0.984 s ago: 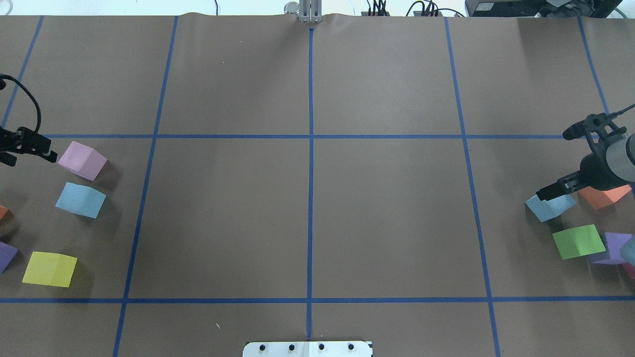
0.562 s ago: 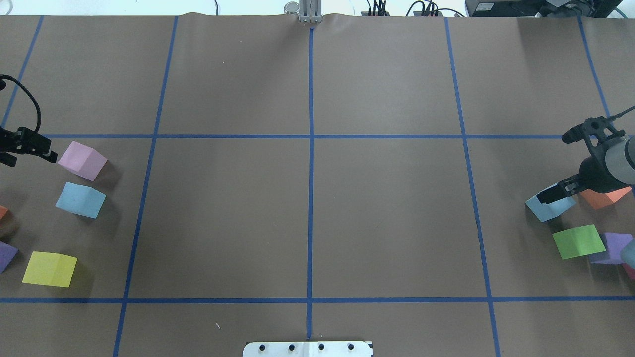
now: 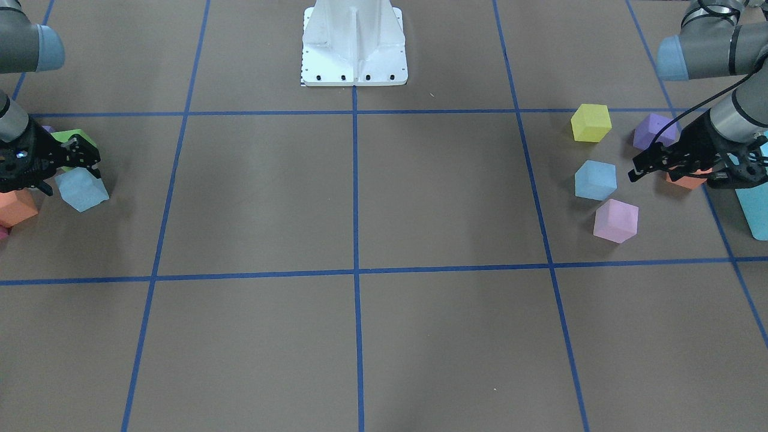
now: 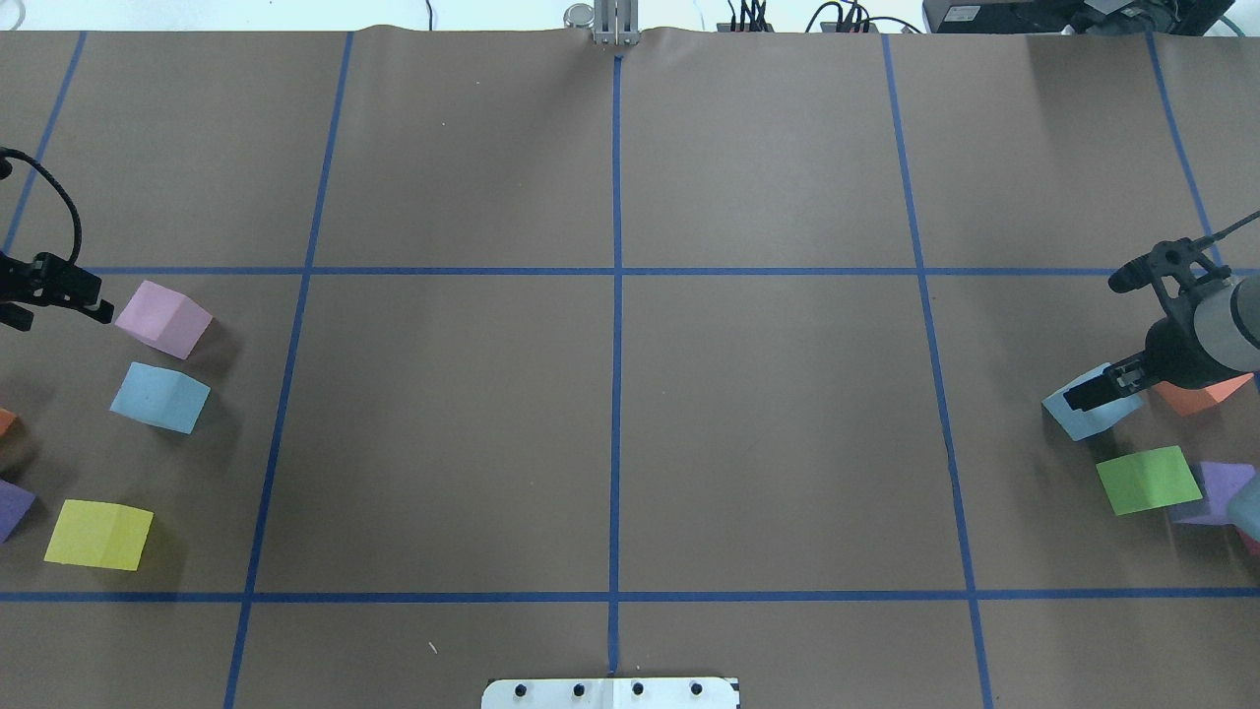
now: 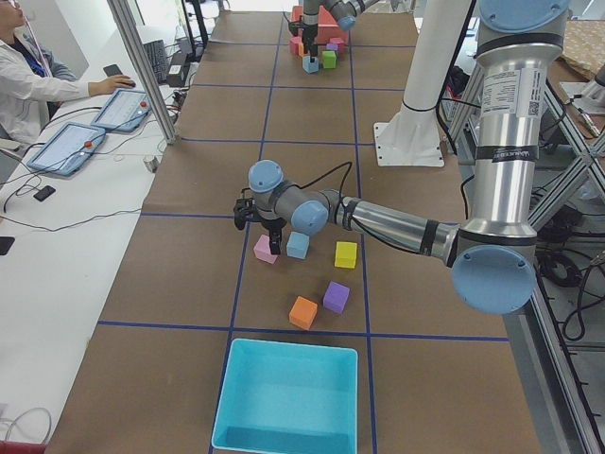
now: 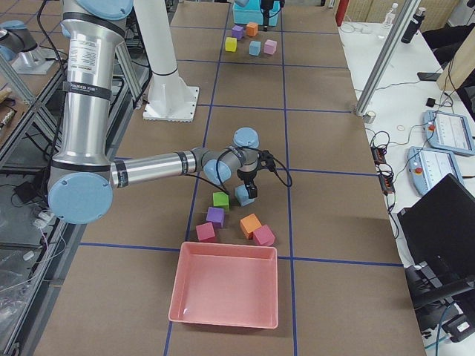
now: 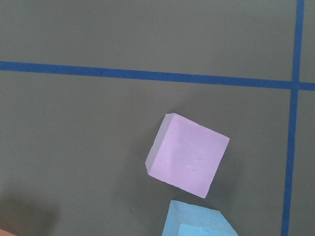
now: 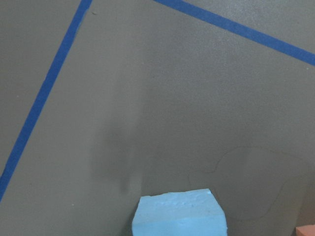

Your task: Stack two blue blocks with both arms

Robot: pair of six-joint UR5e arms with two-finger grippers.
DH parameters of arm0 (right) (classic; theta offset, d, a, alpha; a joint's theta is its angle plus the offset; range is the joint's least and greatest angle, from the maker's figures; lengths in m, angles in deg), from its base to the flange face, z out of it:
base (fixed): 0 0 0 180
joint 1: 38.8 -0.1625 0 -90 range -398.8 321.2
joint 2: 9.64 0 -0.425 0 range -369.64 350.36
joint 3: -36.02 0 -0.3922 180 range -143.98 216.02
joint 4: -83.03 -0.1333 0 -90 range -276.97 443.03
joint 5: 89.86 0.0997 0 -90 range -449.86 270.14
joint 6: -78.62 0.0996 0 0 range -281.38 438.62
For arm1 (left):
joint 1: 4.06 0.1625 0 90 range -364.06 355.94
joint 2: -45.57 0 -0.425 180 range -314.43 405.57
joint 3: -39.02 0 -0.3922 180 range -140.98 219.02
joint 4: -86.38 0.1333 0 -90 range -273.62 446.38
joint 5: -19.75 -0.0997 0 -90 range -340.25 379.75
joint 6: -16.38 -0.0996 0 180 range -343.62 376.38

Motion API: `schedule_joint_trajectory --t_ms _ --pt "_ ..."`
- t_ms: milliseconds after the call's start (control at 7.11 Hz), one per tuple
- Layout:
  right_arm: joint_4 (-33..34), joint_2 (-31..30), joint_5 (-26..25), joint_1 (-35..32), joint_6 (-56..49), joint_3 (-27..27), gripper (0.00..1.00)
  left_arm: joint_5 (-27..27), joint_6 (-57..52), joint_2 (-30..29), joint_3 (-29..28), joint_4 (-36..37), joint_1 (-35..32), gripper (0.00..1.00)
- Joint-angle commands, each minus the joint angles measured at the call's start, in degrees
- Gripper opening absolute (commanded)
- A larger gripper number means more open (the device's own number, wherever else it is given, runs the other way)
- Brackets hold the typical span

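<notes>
One blue block lies on the table at my left, beside a pink cube. It also shows in the front view and at the bottom of the left wrist view. My left gripper hovers open and empty just outside these two cubes. The second blue block lies at my right and shows in the right wrist view. My right gripper is open and nearly vertical, with its fingers down over this block. I cannot tell whether they touch it.
Yellow, purple and orange cubes lie by the left blue block. Green, orange and purple cubes crowd the right one. A turquoise bin and a pink bin stand at the table's ends. The white pedestal is at the near edge.
My right gripper has sunk a little lower over the right blue block. The left arm and all the cubes have stayed where they were.
</notes>
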Motion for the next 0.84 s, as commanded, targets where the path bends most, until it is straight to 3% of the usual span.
schedule_joint_trajectory --t_ms 0,281,703 --pt "-0.81 0.76 -0.32 0.74 -0.03 -1.96 0.94 0.00 0.00 0.00 -0.06 0.00 0.00 0.99" --pt "-3.97 1.98 -0.32 1.00 -0.03 -5.12 0.94 0.00 0.00 0.00 -0.06 0.00 0.00 0.99" --pt "-4.07 1.99 -0.41 1.09 -0.03 -5.05 0.73 0.00 0.00 0.00 0.03 0.00 0.00 0.99"
